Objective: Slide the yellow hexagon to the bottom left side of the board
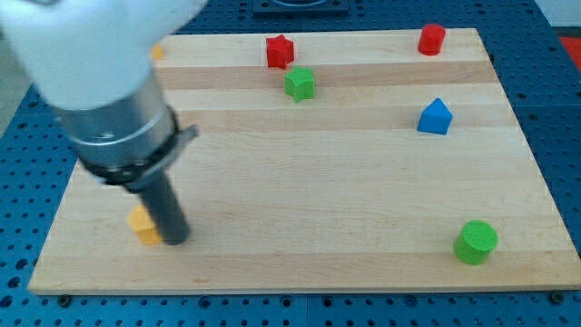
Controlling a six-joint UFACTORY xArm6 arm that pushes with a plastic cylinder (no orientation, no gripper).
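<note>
The yellow hexagon [142, 224] lies near the bottom left of the wooden board [300, 182]; the rod hides part of it. My tip [174, 240] rests on the board right against the hexagon's right side. The arm's big white and grey body fills the view's top left.
A red star block [280, 51] and a green star block [300, 84] lie at top centre. A red cylinder [431, 39] is at top right, a blue house-shaped block [436, 117] on the right, a green cylinder [475, 242] at bottom right. A small yellow-orange piece [158, 53] peeks out behind the arm.
</note>
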